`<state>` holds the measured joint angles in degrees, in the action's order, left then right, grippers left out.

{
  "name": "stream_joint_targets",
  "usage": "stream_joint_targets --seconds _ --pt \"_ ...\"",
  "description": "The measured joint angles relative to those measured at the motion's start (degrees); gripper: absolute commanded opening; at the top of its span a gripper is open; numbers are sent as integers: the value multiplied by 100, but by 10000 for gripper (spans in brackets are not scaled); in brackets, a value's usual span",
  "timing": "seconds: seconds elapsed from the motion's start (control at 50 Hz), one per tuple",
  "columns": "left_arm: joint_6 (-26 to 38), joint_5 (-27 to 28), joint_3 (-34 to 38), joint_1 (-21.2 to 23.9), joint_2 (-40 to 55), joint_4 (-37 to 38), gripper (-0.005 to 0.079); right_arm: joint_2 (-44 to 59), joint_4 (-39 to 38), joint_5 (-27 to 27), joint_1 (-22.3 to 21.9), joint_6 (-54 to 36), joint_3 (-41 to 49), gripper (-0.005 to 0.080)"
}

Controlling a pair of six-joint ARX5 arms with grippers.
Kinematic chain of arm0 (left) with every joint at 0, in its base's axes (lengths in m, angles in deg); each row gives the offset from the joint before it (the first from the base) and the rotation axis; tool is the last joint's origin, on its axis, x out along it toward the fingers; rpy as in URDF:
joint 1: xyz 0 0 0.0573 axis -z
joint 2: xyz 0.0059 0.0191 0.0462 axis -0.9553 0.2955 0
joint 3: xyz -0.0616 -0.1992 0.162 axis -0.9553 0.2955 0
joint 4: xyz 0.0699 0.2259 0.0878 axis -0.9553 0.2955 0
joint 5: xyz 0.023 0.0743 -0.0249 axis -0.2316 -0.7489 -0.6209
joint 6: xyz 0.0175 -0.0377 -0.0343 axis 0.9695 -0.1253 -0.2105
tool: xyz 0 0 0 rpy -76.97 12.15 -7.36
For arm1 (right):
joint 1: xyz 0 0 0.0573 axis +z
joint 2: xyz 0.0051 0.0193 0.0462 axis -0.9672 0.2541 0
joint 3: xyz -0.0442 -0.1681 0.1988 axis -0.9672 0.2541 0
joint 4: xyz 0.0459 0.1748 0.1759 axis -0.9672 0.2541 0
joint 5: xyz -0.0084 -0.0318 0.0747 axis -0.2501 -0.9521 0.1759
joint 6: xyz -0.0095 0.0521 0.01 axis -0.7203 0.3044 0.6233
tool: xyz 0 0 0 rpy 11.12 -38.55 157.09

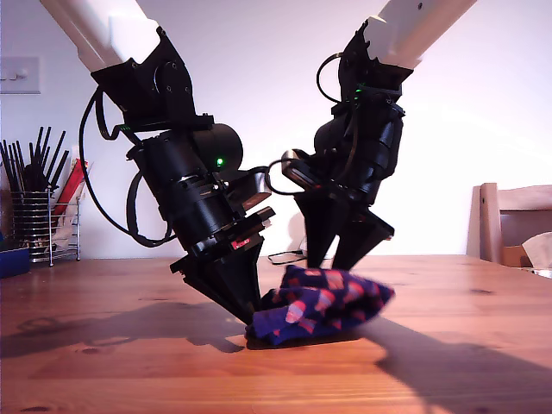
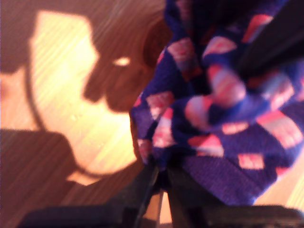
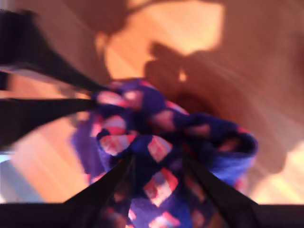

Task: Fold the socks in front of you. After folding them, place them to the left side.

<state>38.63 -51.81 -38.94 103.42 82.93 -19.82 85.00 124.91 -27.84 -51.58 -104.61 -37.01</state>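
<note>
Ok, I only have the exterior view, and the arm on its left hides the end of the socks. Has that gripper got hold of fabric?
Observer: Yes. That is my first gripper. Its wrist view shows the jaws nearly closed, pinching an edge of the socks.
Operator: And the other one?
Observer: My second gripper has its jaws spread wide, with the bundle bunched between them.
Operator: Anything else close to the socks?
Observer: No, the wrist views show only bare wooden table around them.
</note>
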Motion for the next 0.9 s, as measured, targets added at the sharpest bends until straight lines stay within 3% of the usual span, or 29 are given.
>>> stream_joint_targets --seconds 0.38,0.9 --pt "0 4 -7 -2 0 50 -21 0 -136 -378 2 2 2 282" --pt "0 9 -7 -2 0 44 -21 153 -142 -393 2 0 4 280"
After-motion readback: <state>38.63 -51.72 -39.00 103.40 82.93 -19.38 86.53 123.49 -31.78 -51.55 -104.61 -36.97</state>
